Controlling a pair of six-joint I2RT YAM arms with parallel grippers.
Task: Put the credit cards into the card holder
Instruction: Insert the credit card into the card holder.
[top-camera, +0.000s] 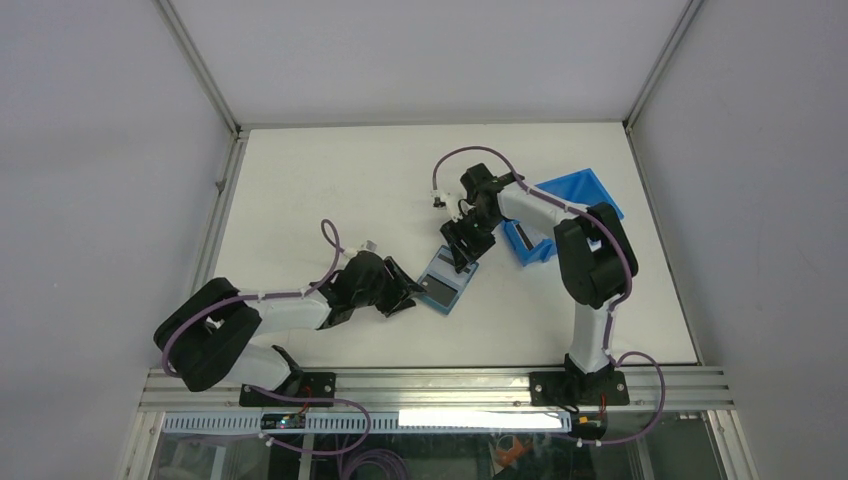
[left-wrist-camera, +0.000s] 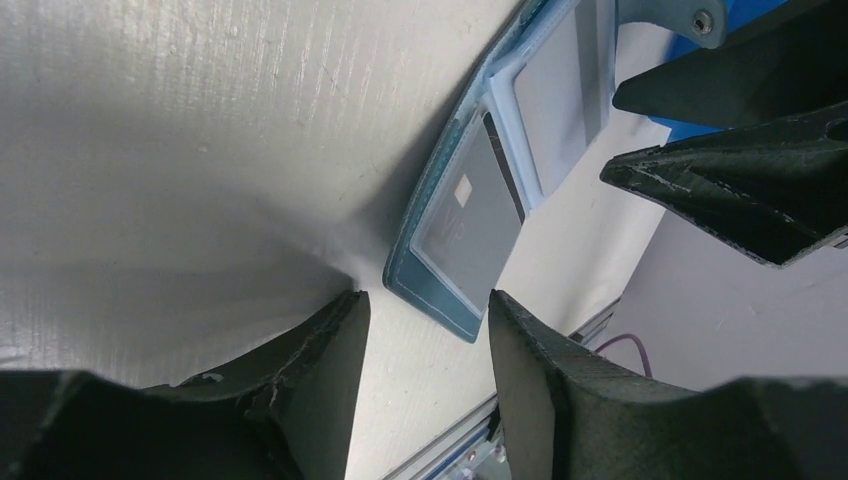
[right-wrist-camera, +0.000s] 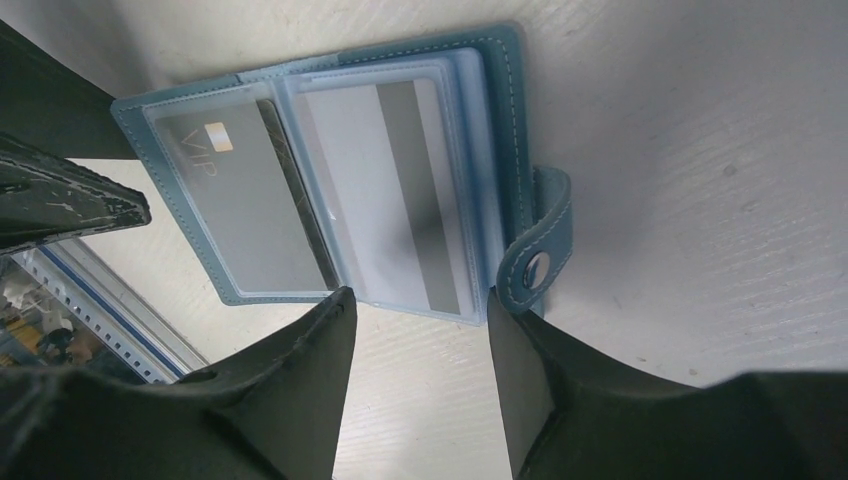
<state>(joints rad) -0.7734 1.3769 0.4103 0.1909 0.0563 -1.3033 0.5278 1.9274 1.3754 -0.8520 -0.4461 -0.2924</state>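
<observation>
White table (top-camera: 330, 200) bears at its middle the opened teal card holder (top-camera: 445, 285), two credit cards (right-wrist-camera: 235, 215) sleeved inside (one marked VIP); left gripper (left-wrist-camera: 425, 300) and right gripper (right-wrist-camera: 420, 300) straddle its edges, jaws half-parted, pinching nothing.

white table (top-camera: 330, 190), bright blue bin (top-camera: 585, 188) at right

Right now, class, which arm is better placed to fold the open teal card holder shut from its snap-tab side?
Probably the right. The right gripper straddles the edge of the flat teal folding card holder right beside its snap tab; the left gripper sits at the opposite, tabless cover's corner.
</observation>
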